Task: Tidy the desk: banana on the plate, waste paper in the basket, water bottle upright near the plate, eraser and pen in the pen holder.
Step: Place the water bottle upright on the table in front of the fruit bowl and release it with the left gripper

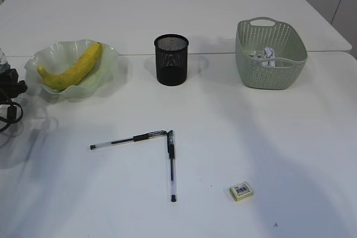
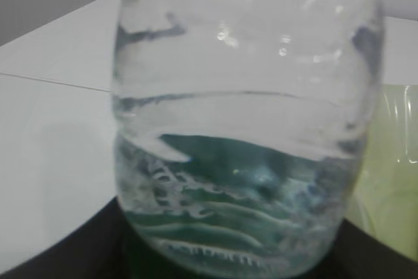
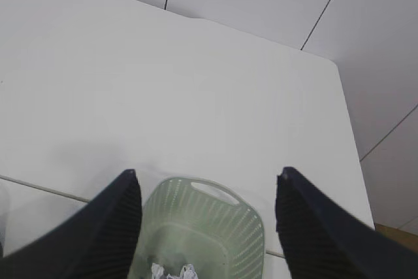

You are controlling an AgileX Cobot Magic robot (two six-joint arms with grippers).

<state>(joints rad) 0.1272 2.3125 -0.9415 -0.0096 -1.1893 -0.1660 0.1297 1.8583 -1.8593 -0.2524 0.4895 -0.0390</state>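
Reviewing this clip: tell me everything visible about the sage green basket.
The basket is sage green plastic with a perforated, woven-look wall, rounded-rectangular, with handle cut-outs at its ends. It stands upright on the white desk, at the back right, clear of the black mesh pen holder. Crumpled white paper lies inside. The right gripper hangs open well short of it, not touching.

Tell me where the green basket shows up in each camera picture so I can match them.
Exterior view: the basket stands at the right, far side of the desk, right of the pen holder.
Left wrist view: not in it; the water bottle fills the picture.
Right wrist view: bottom centre, between the right gripper's open fingers.
Shared landmark: the waste paper inside the basket, seen in the exterior and right wrist views.
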